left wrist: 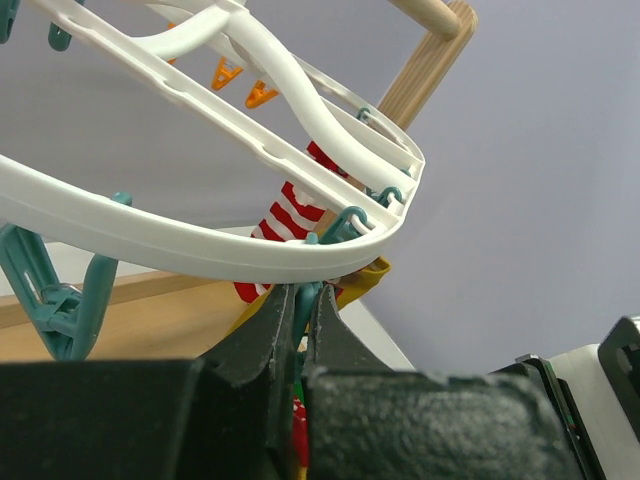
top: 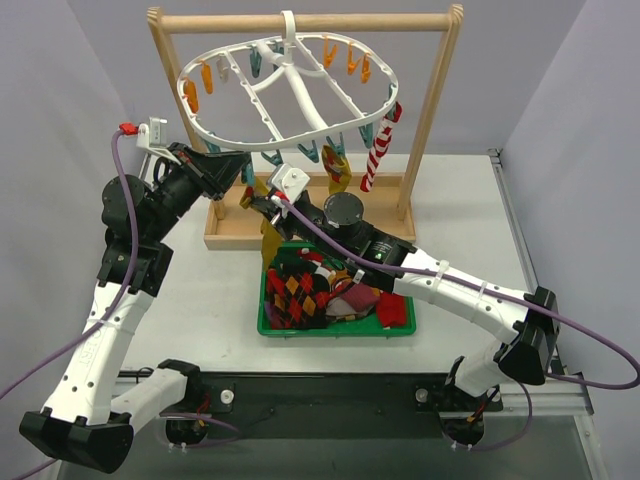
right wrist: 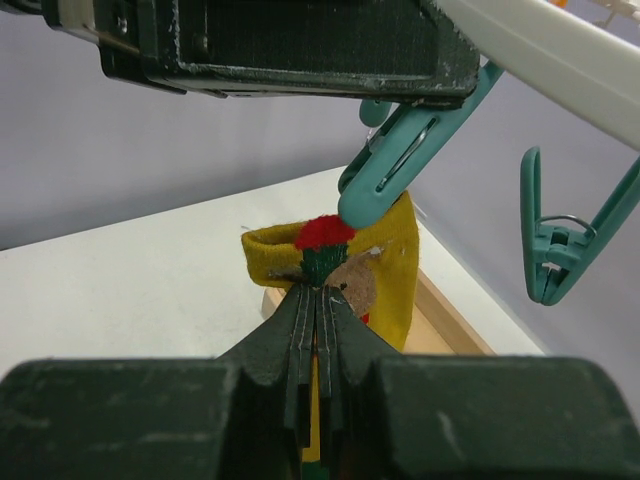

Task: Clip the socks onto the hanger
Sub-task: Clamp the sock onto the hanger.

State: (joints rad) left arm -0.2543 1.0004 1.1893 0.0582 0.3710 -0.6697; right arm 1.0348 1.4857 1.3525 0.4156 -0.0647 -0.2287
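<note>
Just beneath a teal clip (right wrist: 400, 170), right pincer (right wrist: 318, 297) grips red-tufted yellow sock (right wrist: 400, 262).

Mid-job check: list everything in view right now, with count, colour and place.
table: one, pale.
rack: one, wooden, table's back.
hanger: one, white, hooked on the rack bar.
clips: many, teal and orange, dangling from the hanger.
striped sock: one, red-white, clipped at hanger's right.
hung yellow sock: one, hanging from the near rim.
held yellow sock: one, red-tufted, below the teal clip.
bin: one, green, table centre.
binned socks: a heap, mixed colours.
left end effector: shut on teal clip.
right end effector: shut on held yellow sock.
</note>
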